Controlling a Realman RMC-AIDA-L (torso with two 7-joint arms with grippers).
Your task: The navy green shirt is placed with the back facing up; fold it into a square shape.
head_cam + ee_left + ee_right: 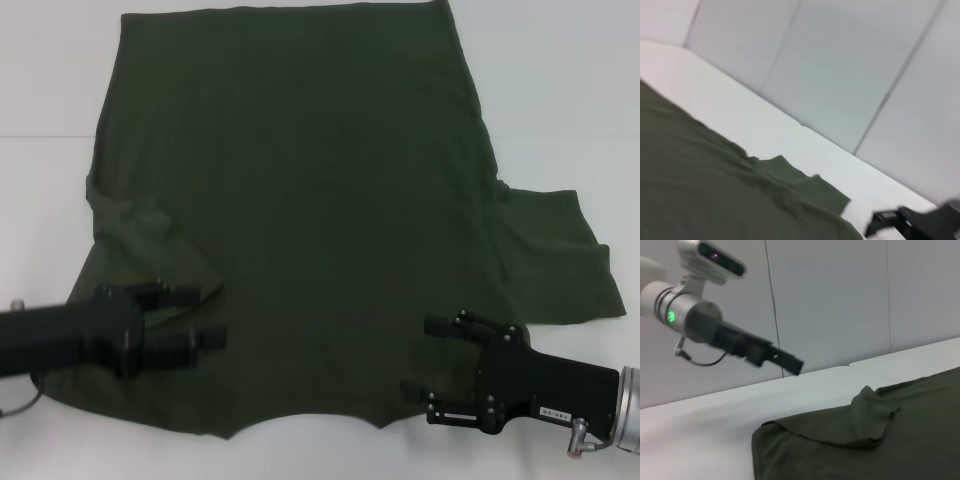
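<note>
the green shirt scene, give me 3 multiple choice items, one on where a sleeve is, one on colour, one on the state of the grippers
1. Which sleeve of the navy green shirt lies spread out flat on the table?
A. The one on the robot's right
B. The one on the robot's left
C. Neither, both are tucked under

2. What colour is the side of the shirt facing up?
A. Cream with lettering
B. Plain dark olive green
C. Striped blue

3. How do the left gripper and right gripper stand?
A. Both shut on the shirt's hem
B. Left open, right out of view
C. Both with fingers open over the near part of the shirt

Answers:
1. A: the head view shows the right sleeve spread flat, while the left one is crumpled inward.
2. B: no print shows on the cloth.
3. C: each gripper's two fingers are apart, with cloth visible between them.
</note>
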